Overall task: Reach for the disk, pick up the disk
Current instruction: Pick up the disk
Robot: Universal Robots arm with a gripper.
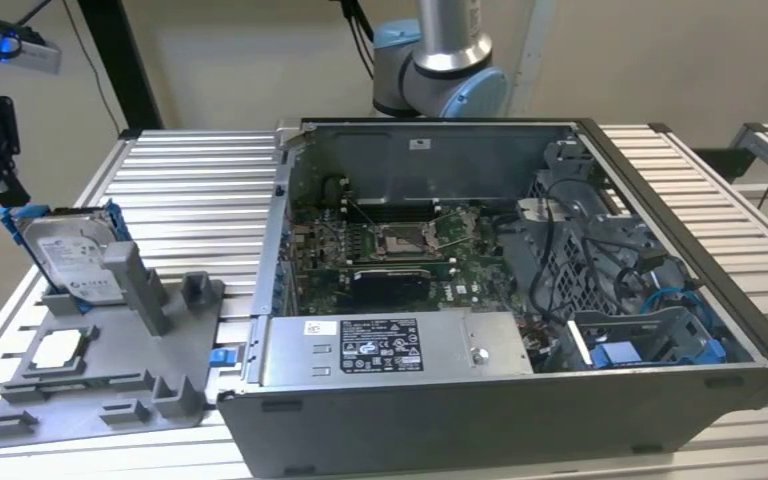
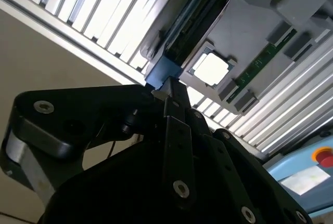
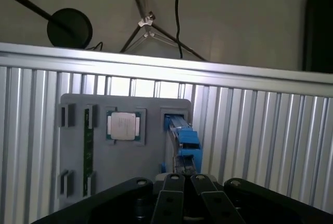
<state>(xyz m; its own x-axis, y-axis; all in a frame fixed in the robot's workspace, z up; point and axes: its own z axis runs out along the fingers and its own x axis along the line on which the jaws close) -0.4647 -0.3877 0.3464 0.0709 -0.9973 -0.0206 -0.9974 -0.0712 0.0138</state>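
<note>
Exterior view is showing you the disk (image 1: 75,255) standing on edge in the grey holder tray (image 1: 117,405) at the exterior view's left. The tray is sitting on the ribbed tabletop (image 1: 184,170), beside the open computer case (image 1: 491,430). The gripper (image 1: 11,195) is hanging right over the disk's upper corner.

In the first wrist view the fingers (image 3: 173,185) are lying close together with a narrow gap showing between them. In the second wrist view a fingertip (image 2: 167,86) is sitting at the corner of the disk's blue frame (image 2: 162,70), touching it or just shy of it. You are not seeing whether any of the frame is pinched, so I am judging the reach as nearly done and the grasp as unproven.

To do this well, you are wanting the fingers astride the thin top edge and square to the frame, not bearing on one corner; a corner hold is likely to let the disk swing. The tray's upright post (image 1: 131,275) is hugging the disk closely, so any pull is best running straight along it. The small square chip (image 3: 124,126) is lying flat just beside the slot, so be minding it.

As for writing, the disk is wearing a white printed label (image 1: 71,250) and the case's power unit is carrying a dark one (image 1: 380,345). Neither is giving you legible print.
</note>
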